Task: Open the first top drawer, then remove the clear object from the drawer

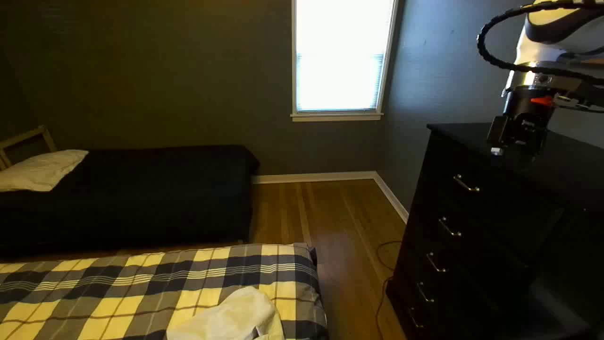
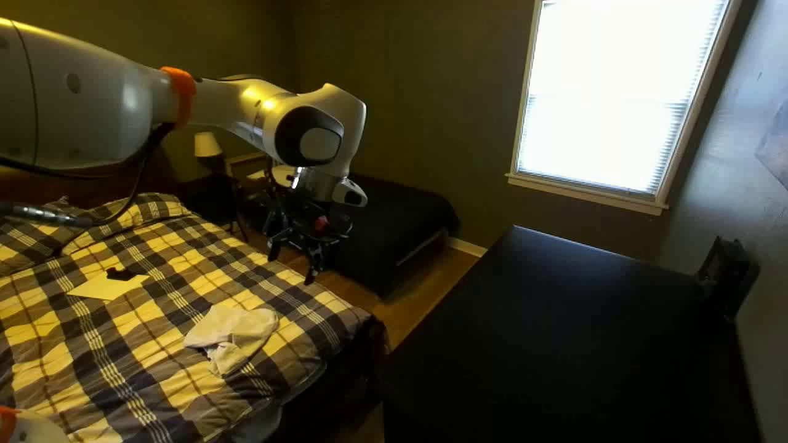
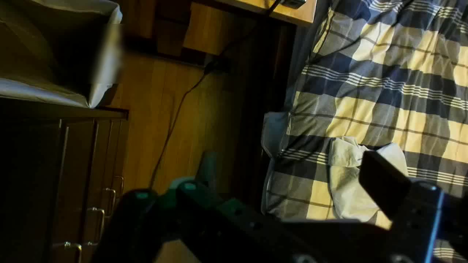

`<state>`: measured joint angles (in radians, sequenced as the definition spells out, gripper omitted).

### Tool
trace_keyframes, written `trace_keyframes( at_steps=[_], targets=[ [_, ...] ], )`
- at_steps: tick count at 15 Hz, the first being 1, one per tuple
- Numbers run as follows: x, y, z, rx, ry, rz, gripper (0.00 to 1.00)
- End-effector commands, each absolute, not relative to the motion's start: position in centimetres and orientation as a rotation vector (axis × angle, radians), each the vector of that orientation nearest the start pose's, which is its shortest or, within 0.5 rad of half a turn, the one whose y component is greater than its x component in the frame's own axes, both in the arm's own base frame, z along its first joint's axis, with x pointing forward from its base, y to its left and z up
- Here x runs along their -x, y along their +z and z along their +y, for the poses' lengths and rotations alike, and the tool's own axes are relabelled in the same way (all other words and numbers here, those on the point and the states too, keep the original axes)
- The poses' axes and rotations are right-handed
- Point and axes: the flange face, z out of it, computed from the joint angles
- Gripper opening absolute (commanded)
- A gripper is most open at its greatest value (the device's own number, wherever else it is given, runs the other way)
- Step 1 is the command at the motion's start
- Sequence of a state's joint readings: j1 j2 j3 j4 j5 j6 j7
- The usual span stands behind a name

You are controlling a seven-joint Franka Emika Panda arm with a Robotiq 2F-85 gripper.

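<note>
Your end effector hangs spread, empty. Top drawer looks shut; opening, then removing clear object, both undone.

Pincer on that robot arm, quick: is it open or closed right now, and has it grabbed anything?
Pincer: open, jaws apart, holding nothing.

1 pale cloth on plaid bedding
</note>
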<state>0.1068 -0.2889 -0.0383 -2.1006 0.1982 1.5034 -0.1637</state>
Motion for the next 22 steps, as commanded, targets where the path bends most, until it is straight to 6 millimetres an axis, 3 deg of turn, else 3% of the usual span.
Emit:
trace_keyframes(
  at_steps=[1,7,11,16,22],
  targets=[
    [-43.1,52.2,5.0,2.869,0.436,-0.314,1.0],
    [-43.1,52.2,5.0,2.869,0.436,-0.314,1.0],
    [-47.3,49.0,6.1,3.001,0.163,-0.137,1.0],
    [-52.6,43.4,6.7,3.218,-0.157,-0.061,1.0],
    [-57.4,38.2,4.5,3.467,-0.232,0.021,1.0]
  ],
)
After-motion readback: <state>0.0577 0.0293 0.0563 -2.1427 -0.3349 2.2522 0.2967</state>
